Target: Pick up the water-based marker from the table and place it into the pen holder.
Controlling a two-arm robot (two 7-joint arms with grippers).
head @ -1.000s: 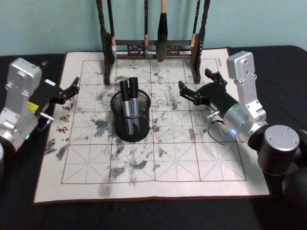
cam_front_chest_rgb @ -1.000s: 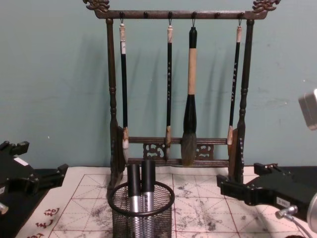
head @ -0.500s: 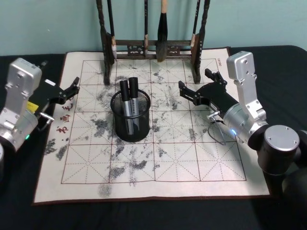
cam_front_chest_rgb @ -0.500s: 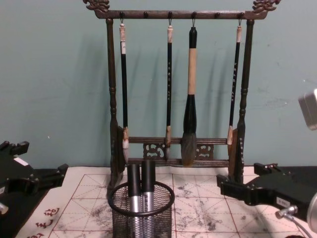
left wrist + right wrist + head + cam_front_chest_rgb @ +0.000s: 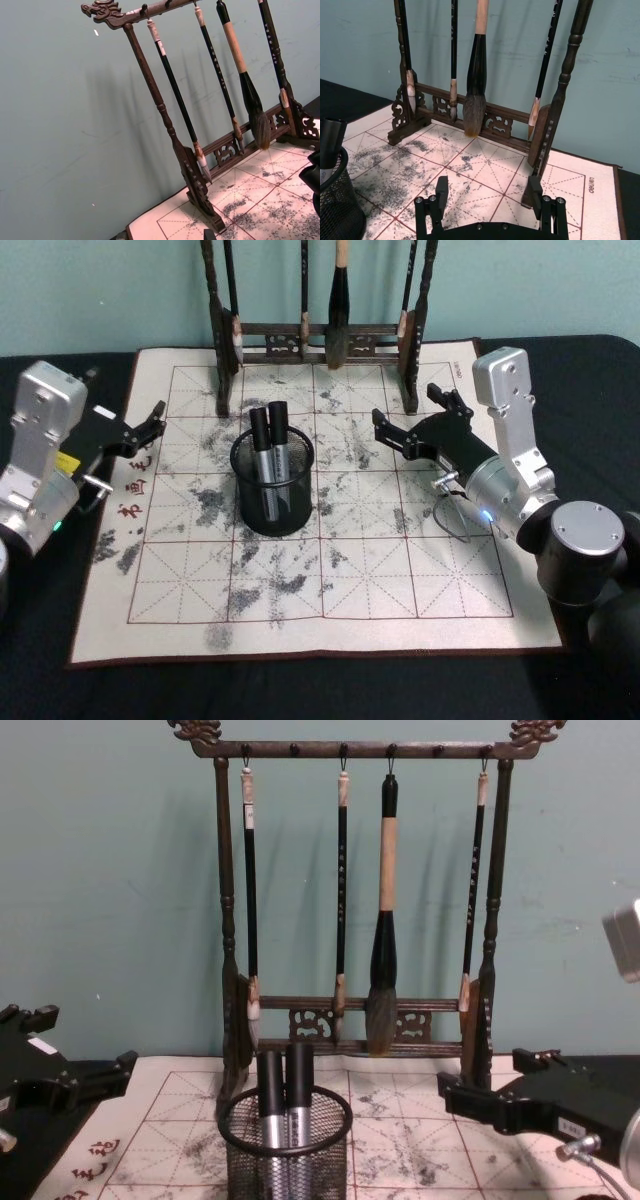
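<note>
Two markers (image 5: 268,445) stand near upright in the pen holder (image 5: 273,490), long axis vertical, black capped ends up, leaning slightly toward the back. Bodies are silver-grey below the black caps (image 5: 284,1082); lower ends are hidden behind the mesh. The two sit side by side, touching or nearly so.

The pen holder is a black wire-mesh cup with a solid round rim, standing on the cream red-gridded mat (image 5: 380,570), a little left of the mat's middle, in front of the brush rack (image 5: 320,335). The mat is ink-stained and lies on the black table (image 5: 300,690).

Right tool (image 5: 412,416) hovers over the mat right of the holder, fingers spread open, nothing between them; in the right wrist view both fingers (image 5: 442,192) stand apart with bare mat behind. Left tool (image 5: 153,421) sits at the mat's left edge, well apart from the holder, fingers apart, empty.

Four brushes hang on the rack (image 5: 386,920).
</note>
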